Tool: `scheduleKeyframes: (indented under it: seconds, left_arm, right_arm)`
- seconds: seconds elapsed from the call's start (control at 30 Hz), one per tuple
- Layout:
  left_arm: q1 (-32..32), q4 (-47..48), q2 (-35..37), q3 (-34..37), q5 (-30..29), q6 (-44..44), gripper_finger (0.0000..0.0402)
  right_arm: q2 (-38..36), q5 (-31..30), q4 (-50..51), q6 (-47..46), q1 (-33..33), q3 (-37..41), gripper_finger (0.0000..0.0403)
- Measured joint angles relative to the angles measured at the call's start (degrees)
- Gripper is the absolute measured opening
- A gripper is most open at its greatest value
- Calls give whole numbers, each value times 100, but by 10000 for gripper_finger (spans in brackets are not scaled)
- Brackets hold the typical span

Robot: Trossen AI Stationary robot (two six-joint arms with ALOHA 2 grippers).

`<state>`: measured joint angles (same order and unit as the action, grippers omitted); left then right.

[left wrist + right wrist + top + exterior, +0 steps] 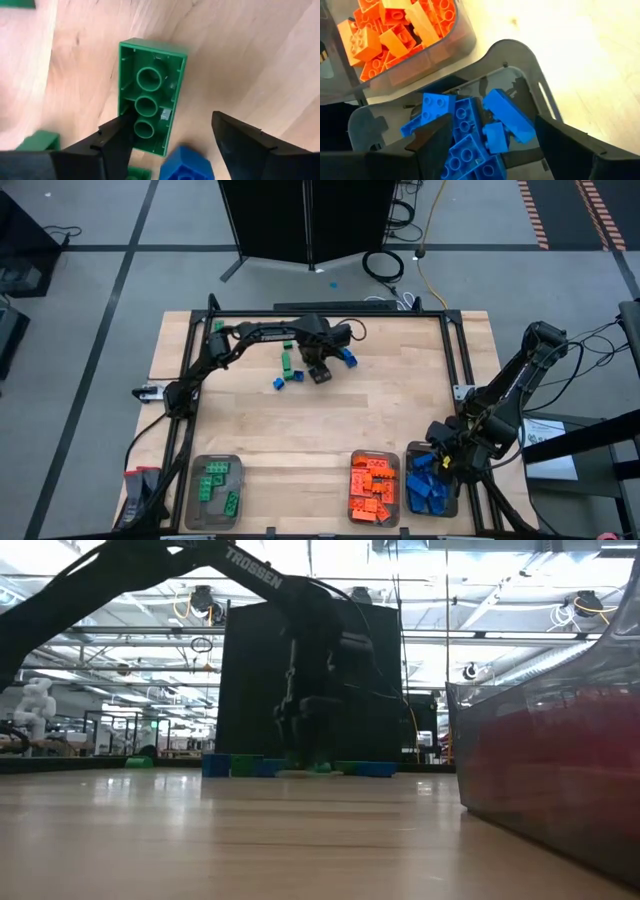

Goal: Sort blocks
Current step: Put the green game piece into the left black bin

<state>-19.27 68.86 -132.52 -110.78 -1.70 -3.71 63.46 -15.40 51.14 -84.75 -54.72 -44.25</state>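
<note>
Loose blocks lie on the wooden table's far middle: green ones (286,362), blue ones (279,383) (347,358), and another green one (218,327) at the far left. My left gripper (318,370) points down among them, open. In its wrist view an upturned green block (150,95) lies by one fingertip (120,131), and a blue block (187,165) lies between the fingers; whether either is touched does not show. My right gripper (492,135) hangs open over the blue blocks (465,130) in their tray.
Three clear trays stand along the near edge: one with green blocks (192,502), one with orange blocks (353,480), one with blue blocks (410,462). The orange tray's wall (550,770) fills the low view's right. Bare wood lies between the loose blocks and the trays.
</note>
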Motion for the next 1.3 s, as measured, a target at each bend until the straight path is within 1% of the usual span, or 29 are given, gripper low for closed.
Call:
scheduleKeyframes:
  seconds: [0.07,0.13,0.37,0.4,0.5,0.6,0.7,0.77,0.87,0.97,1.13,1.3]
  left_arm:
    - [2,-120,-3,13,-7,2,240]
    - [2,-281,-3,29,-11,-3,212]
    - [30,-182,-3,-135,-48,5,74]
    - [48,-147,-3,-183,-47,5,62]
    - [129,184,-3,-429,-47,91,60]
    - [269,758,71,-686,-100,113,60]
    - [568,1335,427,-760,-256,74,60]
    - [851,1743,778,-767,-366,-178,60]
    - [1381,2076,1320,-765,-408,-709,60]
    - [2010,2055,1964,-641,-410,-1582,60]
    - [3115,2125,2891,-120,-457,-3718,60]
    - [4447,2118,3579,709,-465,-5864,60]
  right_arm:
    - [-2,-9,26,-5,0,0,276]
    - [-2,-8,23,-9,0,0,276]
    - [-2,-1,21,-148,0,0,276]
    - [-2,-2,22,-151,0,0,276]
    - [-2,0,23,-147,0,0,276]
    - [-2,-2,43,-121,0,0,276]
    - [-2,0,111,-119,0,0,276]
    - [-2,0,108,-116,0,0,276]
    - [-2,-1,111,-116,0,0,276]
    - [-2,0,125,-17,0,0,276]
    - [-2,2,126,50,0,0,276]
    - [-2,-25,102,228,0,0,276]
